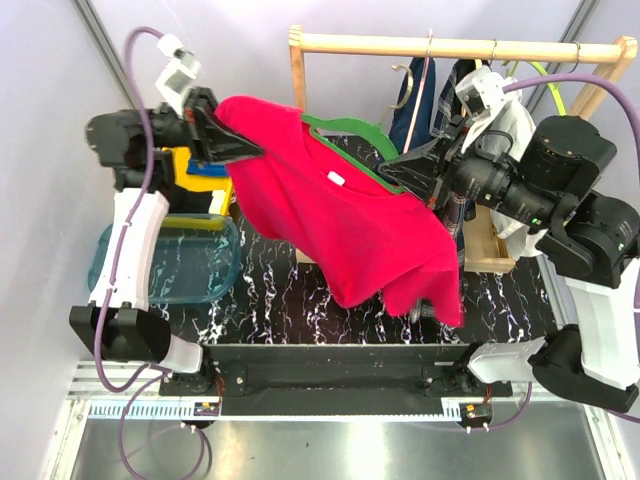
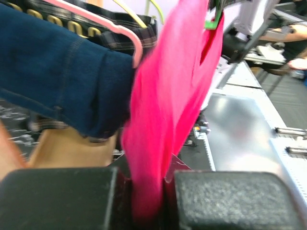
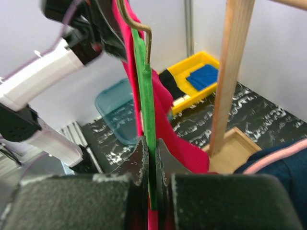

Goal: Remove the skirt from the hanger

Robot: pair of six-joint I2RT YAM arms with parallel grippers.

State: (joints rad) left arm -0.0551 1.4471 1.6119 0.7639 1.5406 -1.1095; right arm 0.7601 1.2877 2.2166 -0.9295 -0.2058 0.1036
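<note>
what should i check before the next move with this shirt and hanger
1. left gripper shut on shirt: ok
2. right gripper shut on green hanger: ok
3. shirt off green hanger: not ok, collar sits around it
4. shirt hem clear of table: cannot tell
5. right garment in hand: ok

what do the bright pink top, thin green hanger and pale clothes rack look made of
bright pink-red top: soft matte knit fabric, probably cotton, draping in folds. thin green hanger: smooth, likely plastic or coated, with a bare metal hook. pale clothes rack: seemingly unfinished wood, matte square beams.
</note>
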